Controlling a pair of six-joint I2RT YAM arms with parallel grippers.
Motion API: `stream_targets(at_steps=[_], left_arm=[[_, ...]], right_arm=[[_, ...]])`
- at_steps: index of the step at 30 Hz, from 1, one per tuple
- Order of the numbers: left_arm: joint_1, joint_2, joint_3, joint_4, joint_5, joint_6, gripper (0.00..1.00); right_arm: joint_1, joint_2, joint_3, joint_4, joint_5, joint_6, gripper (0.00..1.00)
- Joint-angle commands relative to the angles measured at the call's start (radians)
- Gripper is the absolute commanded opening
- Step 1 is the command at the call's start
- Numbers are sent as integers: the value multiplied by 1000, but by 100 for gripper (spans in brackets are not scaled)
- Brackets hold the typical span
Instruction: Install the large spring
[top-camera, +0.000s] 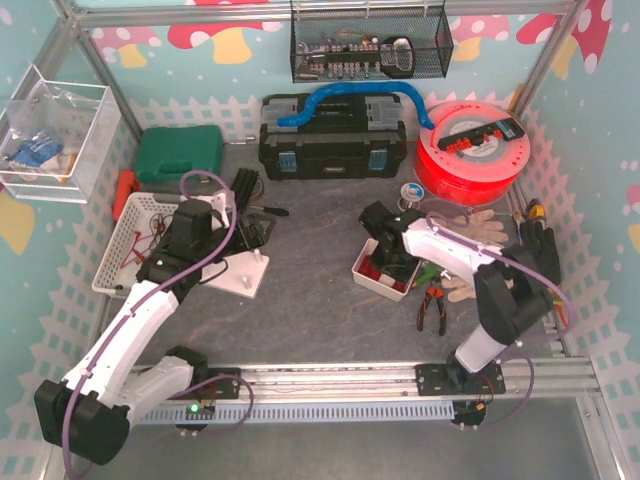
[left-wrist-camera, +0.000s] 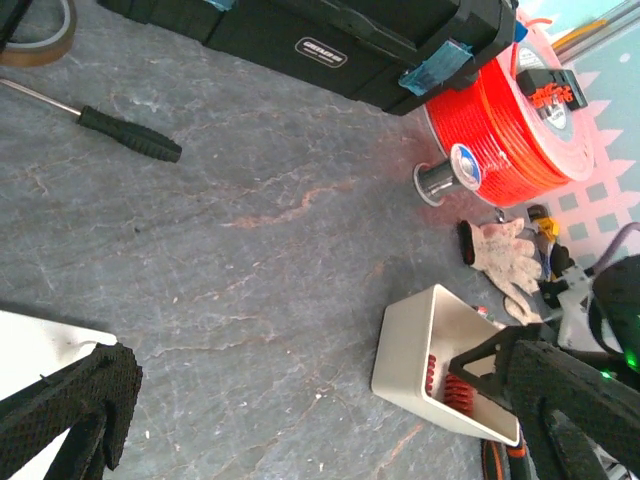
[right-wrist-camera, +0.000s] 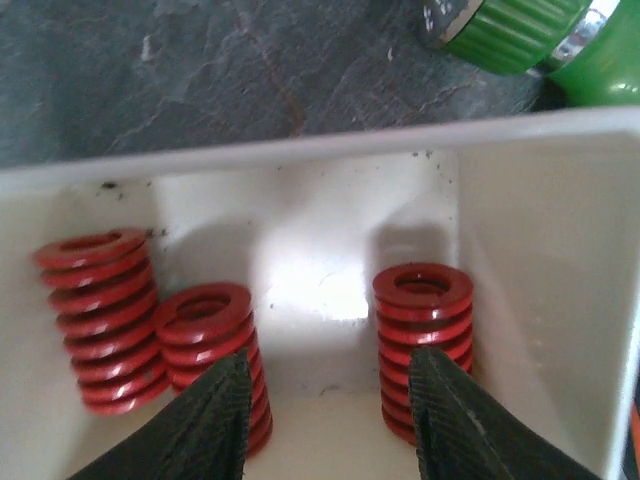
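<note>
**Right arm reaches into the spring bin, nothing gripped**

The right end effector (right-wrist-camera: 330, 372) is down inside the white bin (right-wrist-camera: 300, 205), which sits on the grey tabletop (top-camera: 310, 240) just right of centre in the overhead view. Its two dark fingers stand partly apart, and the gap between them shows only bare bin floor, so it has hold of nothing.

Three red springs (right-wrist-camera: 205, 335) stand upright in the bin. Two are touching at the left of the wrist picture and one stands alone at the right, close to the side wall. One fingertip overlaps the middle spring and the other overlaps the right-hand one.

Left of centre in the overhead view, the left end effector (top-camera: 255, 235) hangs spread wide and empty, well above a white plate (top-camera: 240, 275) with upright posts. A pair of pliers (top-camera: 432, 305) lies beside the bin, toward the lower right.
</note>
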Motion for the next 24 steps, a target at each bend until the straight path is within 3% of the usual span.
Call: stream_targets(at_steps=[1,16,24], left_arm=[[-4,-23,-10,-9,-29,-3,99],[-38,-18,18,-2,-87,80,99],[-64,-20,16,-3,-98,89,99]], right_arm=[[9,90,88,-151,82,73,46],[13,128,61,-126,10,121,48],[12,115,-19,22,5,97,49]])
